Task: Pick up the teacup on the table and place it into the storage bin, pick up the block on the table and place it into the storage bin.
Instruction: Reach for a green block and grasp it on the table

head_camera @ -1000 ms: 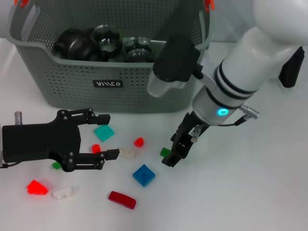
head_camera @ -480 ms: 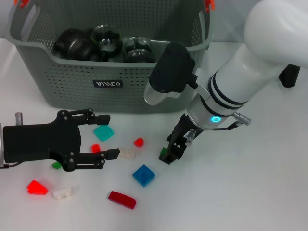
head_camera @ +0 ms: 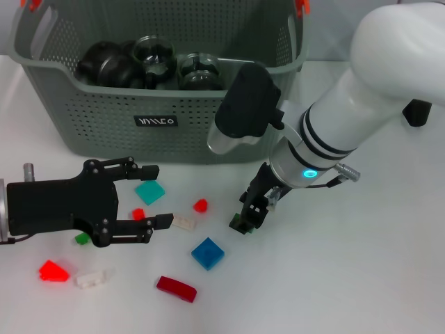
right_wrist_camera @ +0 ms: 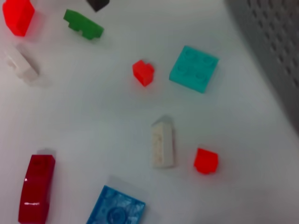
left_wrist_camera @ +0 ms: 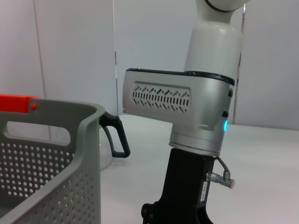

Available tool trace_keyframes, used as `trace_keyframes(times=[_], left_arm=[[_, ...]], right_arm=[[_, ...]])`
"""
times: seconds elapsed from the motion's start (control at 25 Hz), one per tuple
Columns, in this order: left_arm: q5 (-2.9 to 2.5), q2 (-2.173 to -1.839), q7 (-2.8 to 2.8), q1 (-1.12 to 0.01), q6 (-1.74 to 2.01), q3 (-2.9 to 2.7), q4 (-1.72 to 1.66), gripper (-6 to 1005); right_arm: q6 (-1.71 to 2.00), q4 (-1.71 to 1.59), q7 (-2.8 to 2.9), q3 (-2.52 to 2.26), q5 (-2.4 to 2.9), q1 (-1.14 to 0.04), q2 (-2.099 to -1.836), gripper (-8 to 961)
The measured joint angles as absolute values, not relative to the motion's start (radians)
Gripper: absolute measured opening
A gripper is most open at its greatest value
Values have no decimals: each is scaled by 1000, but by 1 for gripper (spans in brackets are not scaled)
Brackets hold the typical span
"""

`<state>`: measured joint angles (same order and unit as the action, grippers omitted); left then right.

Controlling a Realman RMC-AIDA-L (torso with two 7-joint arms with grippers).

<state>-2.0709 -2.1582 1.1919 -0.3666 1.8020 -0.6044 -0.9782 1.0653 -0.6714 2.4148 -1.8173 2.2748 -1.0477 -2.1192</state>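
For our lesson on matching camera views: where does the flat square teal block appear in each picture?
Head view: flat square teal block on the white table between the left pincer's fingers, before the grey-green perforated storage bin.
Left wrist view: not in it.
Right wrist view: teal block near the bin wall.
Shared landmark: the bin, also in the left wrist view.

White lettering on the small black label (head_camera: 156, 121) on the storage bin (head_camera: 90, 132) front; its characters cannot be made out

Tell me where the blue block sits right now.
In the head view the blue block lies on the table near the centre front, between the open left gripper and the right gripper, with a white block nearest it.
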Motion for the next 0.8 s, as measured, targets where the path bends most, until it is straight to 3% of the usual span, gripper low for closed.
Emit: trace_keyframes(times=[0.44, 0.8], left_arm=[[-2071, -2158, 1186, -368, 1798, -604, -968, 784], [-2070, -2158, 1186, -370, 1784, -604, -955, 785]], right_arm=[[1040, -660, 2403, -1860, 2275, -1045, -2122, 530], [1048, -664, 2402, -1874, 2275, -1045, -2121, 425]])
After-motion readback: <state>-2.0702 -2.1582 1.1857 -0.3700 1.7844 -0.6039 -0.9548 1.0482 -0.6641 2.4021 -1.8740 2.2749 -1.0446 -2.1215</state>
